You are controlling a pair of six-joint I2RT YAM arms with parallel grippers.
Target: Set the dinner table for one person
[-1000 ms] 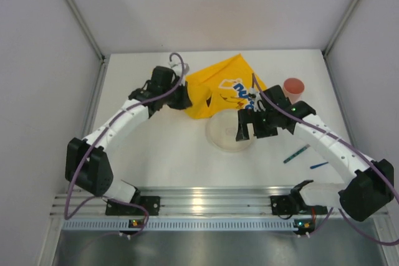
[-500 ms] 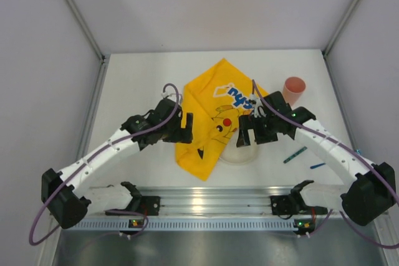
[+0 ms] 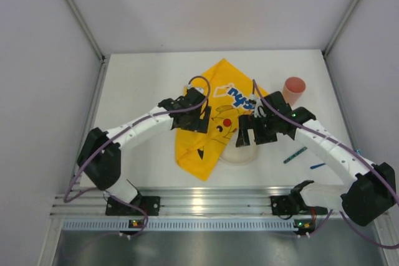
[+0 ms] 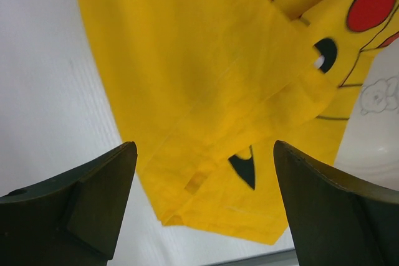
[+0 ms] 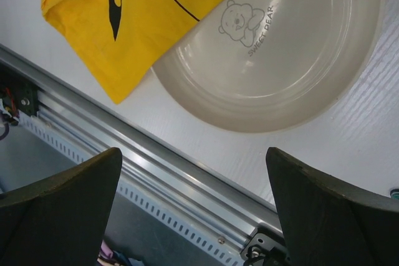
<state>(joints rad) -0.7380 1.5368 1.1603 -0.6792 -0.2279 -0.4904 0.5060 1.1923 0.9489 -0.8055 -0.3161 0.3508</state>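
1. The left gripper [image 3: 194,116] is hanging wide open over the yellow cartoon-printed cloth [image 3: 206,144], holding nothing. A second ago it was clamping that cloth, bunched at the far side.
2. The cloth is now lying released and mostly spread out on the white dinner table [image 3: 143,79], nearer the arms, one edge draping over the pale bear-printed plate [image 5: 280,60].
3. The right gripper [image 3: 248,136] is hovering fully open above that plate, gripping nothing, as it was a second ago.
4. A pink cup [image 3: 293,86] and two thin utensils [image 3: 296,154] are waiting to the right.
5. Judging from this, the cloth is laid, but the plate probably needs lifting onto it, along with the cup and utensils.
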